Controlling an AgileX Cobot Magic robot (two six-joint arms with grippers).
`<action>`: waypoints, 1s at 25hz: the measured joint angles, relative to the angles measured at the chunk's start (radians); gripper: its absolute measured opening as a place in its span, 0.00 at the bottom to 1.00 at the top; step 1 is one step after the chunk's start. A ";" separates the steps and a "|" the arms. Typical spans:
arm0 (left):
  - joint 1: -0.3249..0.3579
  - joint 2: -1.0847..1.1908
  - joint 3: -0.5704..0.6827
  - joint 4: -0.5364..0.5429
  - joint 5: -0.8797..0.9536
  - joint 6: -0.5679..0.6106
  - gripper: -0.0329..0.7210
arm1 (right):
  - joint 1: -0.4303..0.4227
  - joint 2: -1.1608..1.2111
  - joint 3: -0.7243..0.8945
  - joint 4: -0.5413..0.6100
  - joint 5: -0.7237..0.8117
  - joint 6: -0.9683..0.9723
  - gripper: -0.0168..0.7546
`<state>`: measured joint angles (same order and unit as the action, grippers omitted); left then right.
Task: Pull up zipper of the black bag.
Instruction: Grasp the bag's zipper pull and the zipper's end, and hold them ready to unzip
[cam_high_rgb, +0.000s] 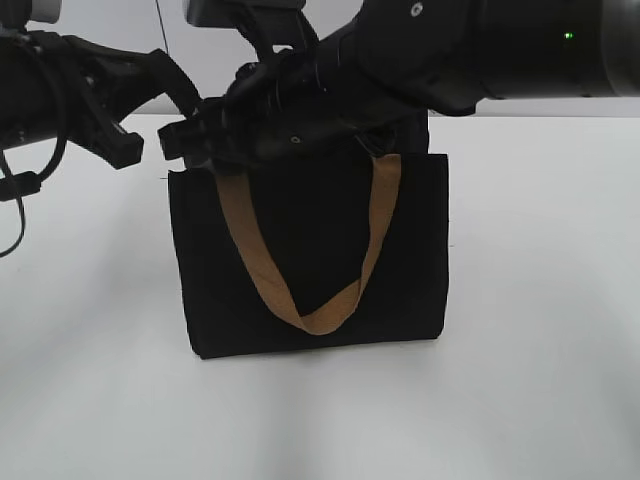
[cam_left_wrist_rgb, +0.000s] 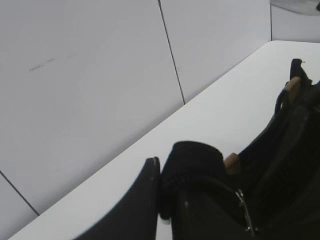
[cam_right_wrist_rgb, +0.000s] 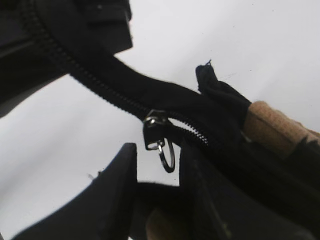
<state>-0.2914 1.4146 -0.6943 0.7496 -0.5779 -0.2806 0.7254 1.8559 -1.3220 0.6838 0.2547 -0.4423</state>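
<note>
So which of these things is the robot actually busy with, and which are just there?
Part of the job:
- black bag, standing upright
- zipper along its top, with a small ring pull
- left gripper, holding the bag's top edge
- right gripper, jaws either side of the pull

Just there:
- white table
- tan strap, hanging down the bag's front

A robotics test bench is indicated: a bare white surface (cam_high_rgb: 540, 400) is backed by plain pale wall panels (cam_left_wrist_rgb: 90, 90), divided by thin dark seams, with no domestic furnishings shown
</note>
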 joint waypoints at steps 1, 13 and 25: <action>0.000 0.000 0.000 0.000 -0.001 0.000 0.07 | 0.000 0.003 -0.001 0.000 -0.002 0.022 0.32; 0.000 0.000 0.000 0.005 -0.030 0.000 0.07 | 0.000 0.012 -0.004 0.000 -0.029 0.290 0.32; 0.000 0.002 0.000 0.019 -0.061 -0.065 0.07 | 0.001 0.043 -0.015 -0.001 -0.100 0.285 0.05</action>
<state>-0.2914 1.4168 -0.6943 0.7685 -0.6388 -0.3456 0.7267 1.8988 -1.3370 0.6829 0.1544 -0.1568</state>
